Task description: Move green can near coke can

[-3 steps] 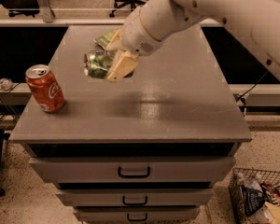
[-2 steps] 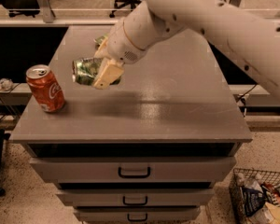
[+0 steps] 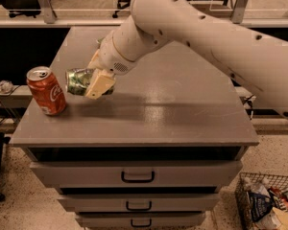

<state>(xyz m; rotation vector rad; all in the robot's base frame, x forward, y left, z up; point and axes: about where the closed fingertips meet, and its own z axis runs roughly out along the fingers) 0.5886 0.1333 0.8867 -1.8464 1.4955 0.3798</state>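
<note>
The coke can [image 3: 46, 90] stands upright near the left front corner of the grey cabinet top [image 3: 173, 104]. It is red with white script and a silver top. My gripper [image 3: 92, 83] is shut on the green can [image 3: 78, 81], a dented shiny green can held sideways. One cream finger [image 3: 99, 85] covers the can's right part. The green can hangs just above the surface, a short gap to the right of the coke can. My white arm [image 3: 192, 28] reaches in from the upper right and hides the back middle of the cabinet top.
The cabinet has several drawers with dark handles [image 3: 137, 177] below the top. A wire basket [image 3: 268, 205] with packets stands on the floor at the lower right. Office chairs and a railing [image 3: 43, 4] are behind the cabinet.
My gripper has moved left and down with the green can, from the middle of the cabinet top to just beside the coke can. The coke can has not moved.
</note>
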